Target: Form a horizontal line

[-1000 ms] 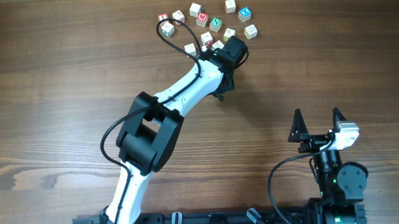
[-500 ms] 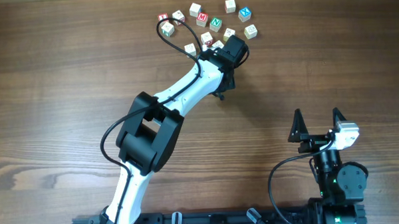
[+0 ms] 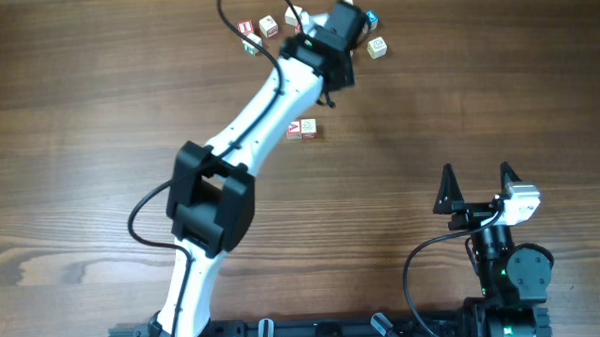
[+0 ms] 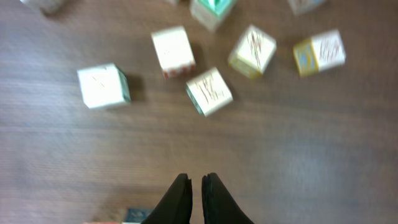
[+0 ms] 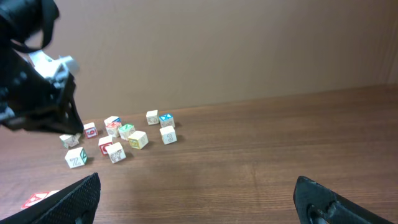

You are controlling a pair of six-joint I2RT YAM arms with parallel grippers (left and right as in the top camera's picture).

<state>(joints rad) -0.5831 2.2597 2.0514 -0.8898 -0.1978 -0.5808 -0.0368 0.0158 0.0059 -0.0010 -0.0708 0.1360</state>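
so here's what we've got: the horizontal line [image 3: 301, 128] is just two tiny wooden letter cubes touching side by side, the red-letter one on the left; it sits roughly mid-worktop [image 3: 88, 126], a bit toward the far edge, and well apart from the loose letter cubes [image 3: 268, 27] scattered along that far edge; the left arm [image 3: 263, 108] reaches diagonally out to the far edge and the left gripper [image 4: 196, 182] hangs over the loose bunch, fingers pressed nearly together with only a sliver between them and nothing pinched; in the left wrist view we count five whole cubes beyond the fingertips, all too blurry for us to read the letters; the right gripper [image 3: 476, 174] is down near the worktop's near right corner, well apart from every cube, fingers spread wide and empty
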